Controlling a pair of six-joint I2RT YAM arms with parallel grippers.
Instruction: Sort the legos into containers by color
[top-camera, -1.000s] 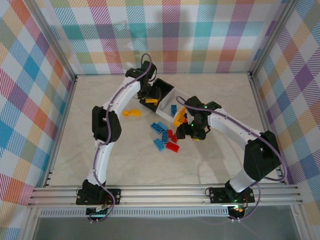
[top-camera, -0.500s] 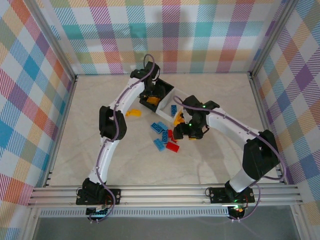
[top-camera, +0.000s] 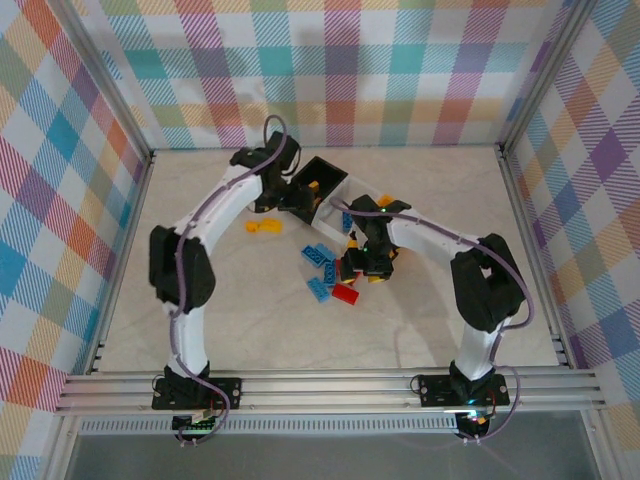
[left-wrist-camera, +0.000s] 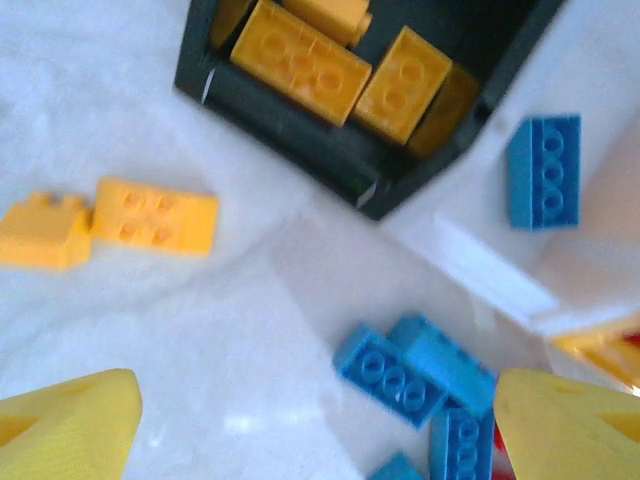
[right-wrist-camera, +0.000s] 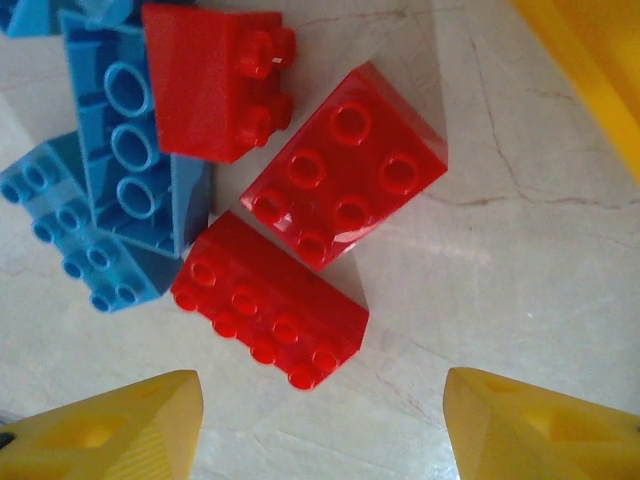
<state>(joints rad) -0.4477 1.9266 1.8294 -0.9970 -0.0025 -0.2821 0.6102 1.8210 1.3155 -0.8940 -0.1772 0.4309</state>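
A pale, marble-veined desk (top-camera: 250, 330) lies under soft, even light. Pastel plaid walls (top-camera: 340, 70) close it in at nine, twelve and three o'clock, joined by aluminium corner posts (top-camera: 112, 90). Silver rails (top-camera: 330, 390) run along six o'clock.

Parted pincer (right-wrist-camera: 320, 405) hovers over red legos (right-wrist-camera: 345, 180), blue legos (right-wrist-camera: 130, 150).

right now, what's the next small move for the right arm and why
Probably lower the right gripper around the shorter red brick behind the long one and close on it. In the right wrist view the jaws stand apart with nothing held, and that brick lies studs up on the table, in line with the gap between the fingers.
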